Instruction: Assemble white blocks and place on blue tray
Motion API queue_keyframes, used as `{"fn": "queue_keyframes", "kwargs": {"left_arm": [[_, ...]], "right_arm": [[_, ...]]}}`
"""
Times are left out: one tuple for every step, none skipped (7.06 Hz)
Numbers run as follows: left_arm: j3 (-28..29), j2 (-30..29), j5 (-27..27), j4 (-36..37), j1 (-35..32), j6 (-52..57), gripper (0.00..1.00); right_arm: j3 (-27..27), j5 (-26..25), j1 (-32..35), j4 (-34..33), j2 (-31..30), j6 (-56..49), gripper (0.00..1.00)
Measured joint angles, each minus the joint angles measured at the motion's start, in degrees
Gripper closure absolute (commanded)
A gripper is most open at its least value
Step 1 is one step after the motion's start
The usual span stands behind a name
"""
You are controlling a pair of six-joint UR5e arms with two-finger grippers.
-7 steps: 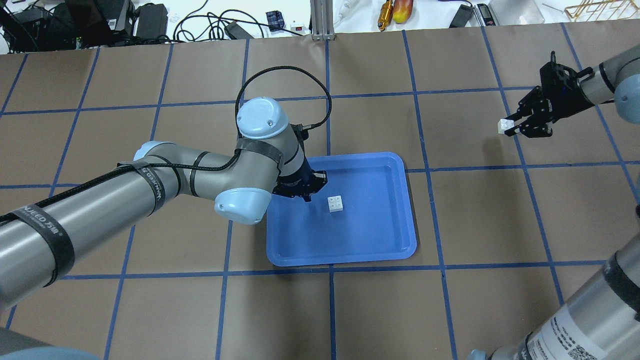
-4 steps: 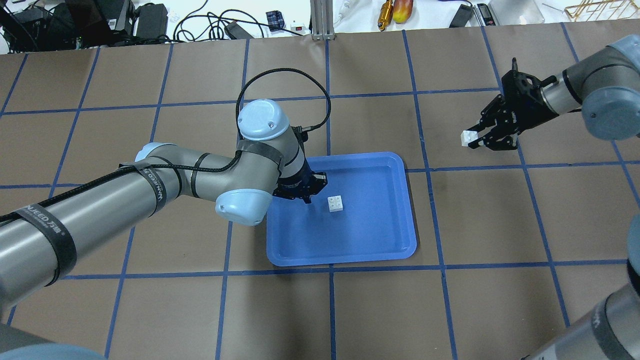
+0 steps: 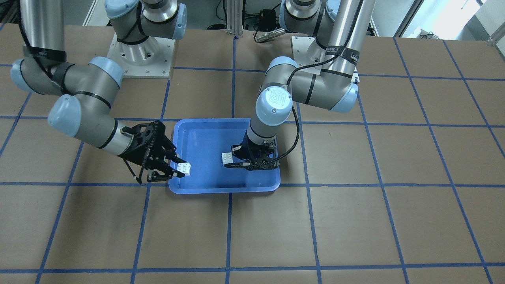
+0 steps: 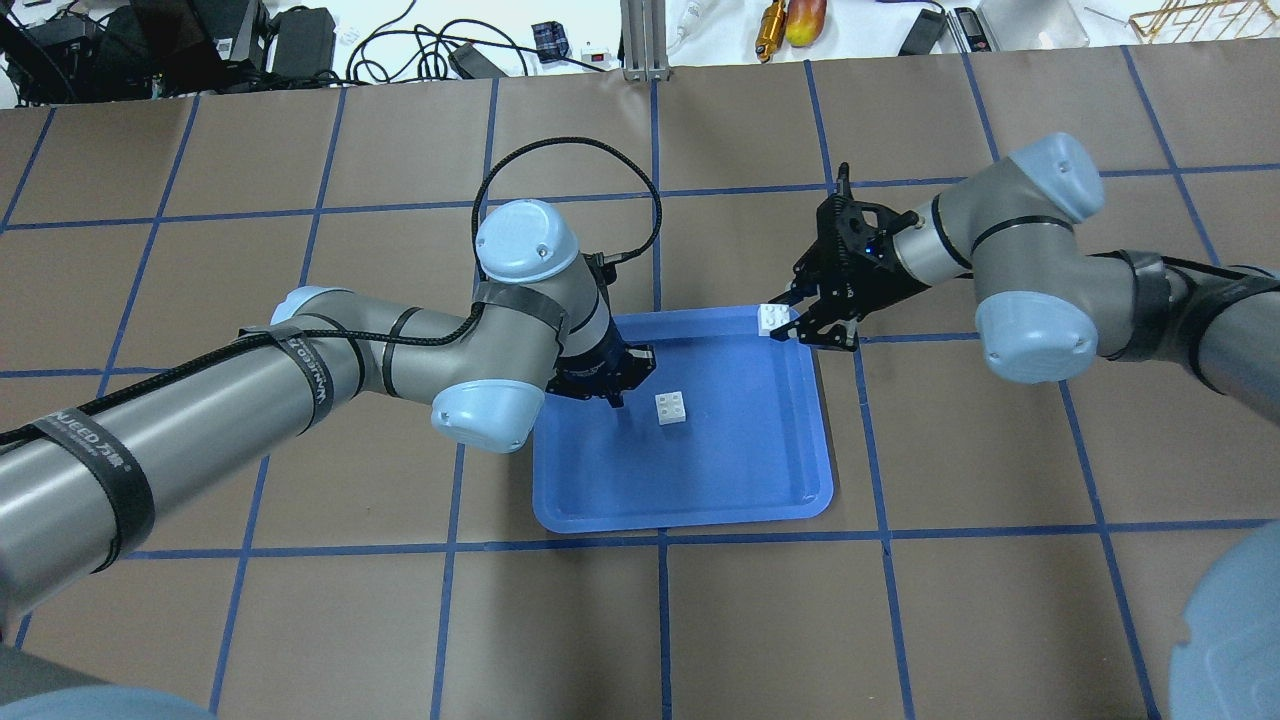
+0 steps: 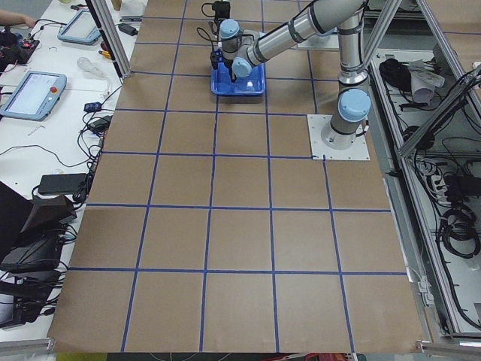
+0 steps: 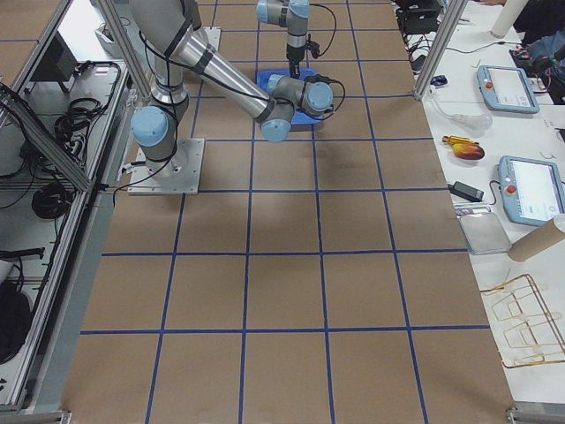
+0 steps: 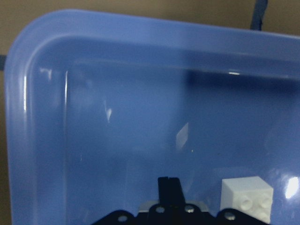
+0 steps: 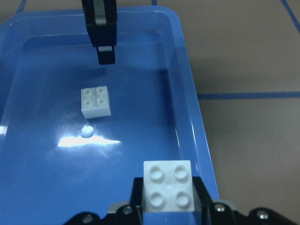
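Note:
The blue tray (image 4: 700, 480) lies mid-table and also shows in the front view (image 3: 205, 138). One white block (image 4: 672, 408) lies studs up on the tray floor; it also shows in the front (image 3: 227, 157), right wrist (image 8: 96, 101) and left wrist (image 7: 247, 197) views. My left gripper (image 4: 612, 397) hangs shut and empty just left of that block, tip low over the tray (image 8: 105, 51). My right gripper (image 4: 786, 326) is shut on the second white block (image 4: 771, 319), studs up (image 8: 168, 185), held above the tray's far right corner (image 3: 184, 168).
Cables, power bricks and tools (image 4: 790, 25) lie along the table's far edge. Both arm bases (image 3: 144, 55) stand at the robot's side. Blue tape lines grid the brown table (image 4: 900, 620).
My right gripper has carried its white block leftward from the table's far right to above the tray's far right corner. The left arm and the block on the tray have not moved.

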Motion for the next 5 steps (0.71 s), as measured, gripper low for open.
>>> {"fn": "queue_keyframes", "kwargs": {"left_arm": [[-0.03,-0.06,-1.25,0.23,-0.1,-0.86,1.0],[-0.06,-0.07,-1.95,0.29,-0.27,-1.99,1.0],[-0.07,-0.06,-2.2,0.31,-0.4,-2.49,1.0],[-0.11,-0.04,-2.28,0.31,-0.5,-2.68,1.0],[-0.14,0.0,-2.31,0.31,-0.56,-2.77,1.0]], "right_arm": [[0.5,0.23,2.8,-2.45,1.04,1.25,1.0],[1.52,0.3,4.38,-4.04,1.69,1.6,1.0],[3.24,0.34,5.25,-6.07,1.84,1.79,1.0],[4.79,0.44,5.63,-8.42,1.89,2.43,1.0],[5.93,0.51,5.8,-9.78,1.84,4.02,1.0]]}}
